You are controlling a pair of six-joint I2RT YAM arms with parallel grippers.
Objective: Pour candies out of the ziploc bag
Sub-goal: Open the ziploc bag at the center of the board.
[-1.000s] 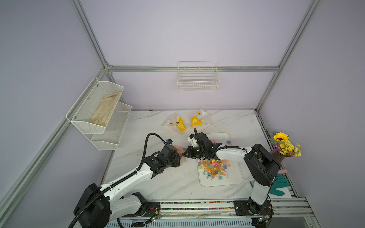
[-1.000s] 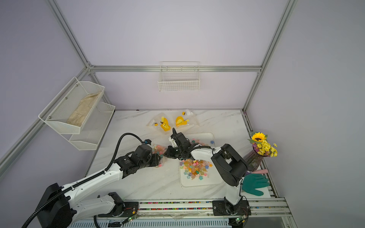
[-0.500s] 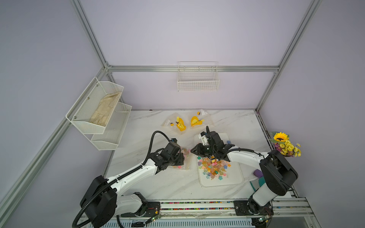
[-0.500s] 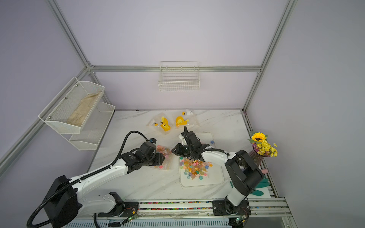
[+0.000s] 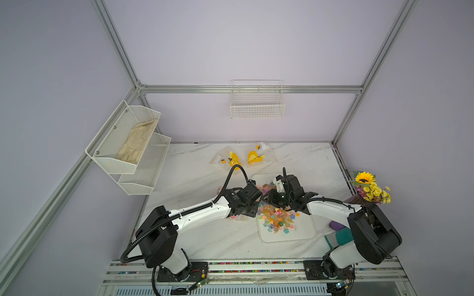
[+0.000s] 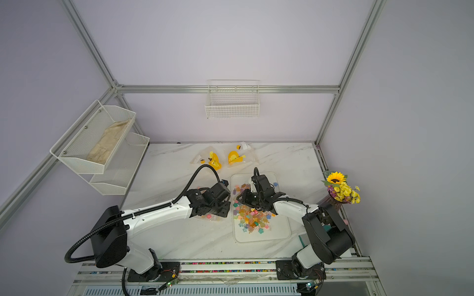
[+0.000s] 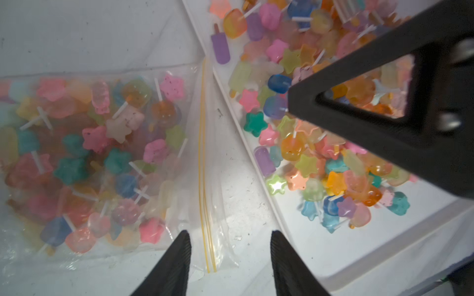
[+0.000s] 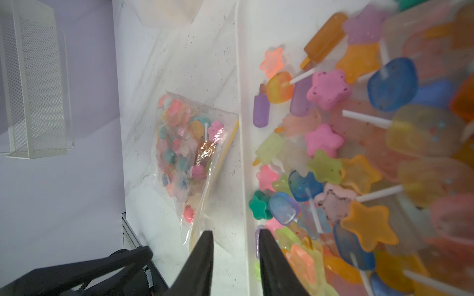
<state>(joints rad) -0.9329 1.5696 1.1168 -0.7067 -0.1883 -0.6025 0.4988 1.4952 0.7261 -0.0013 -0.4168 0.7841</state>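
at the 6 o'clock edge of the table (image 5: 205, 238), nearest the rail, stood both arm bases. further in, the tray (image 5: 302, 237) lay at about 4 o'clock from the table's centre and carried a loose heap of candies (image 5: 278, 217). the ziploc bag (image 7: 89, 153) lay flat on the table just beside the tray's 9 o'clock rim, with its yellow zip strip (image 7: 204, 153) on the side toward the tray. the bag was packed with many candies, so the pour was judged only partly done. whether the mouth was sealed could not be told.

the left gripper (image 7: 230, 246) hovered over the zip strip with its fingers moderately wide, one on each side of the strip and pinching nothing. the right gripper (image 8: 234, 246) pointed at the bare table between bag and tray rim; its fingers stood narrowly apart and empty.

handling, as a judgement: the film is thin, soft and slippery, and the load will shift when lifted. the candies are small, hard and light, and their sticks may snag at the mouth. take hold of the film alone, at the closed corners on the bag's 9 o'clock end, and raise that end so that the mouth faces the tray.

at 12 o'clock lay two duck packets (image 5: 241, 160). beyond them a wire basket (image 5: 257, 107) hung on the wall.
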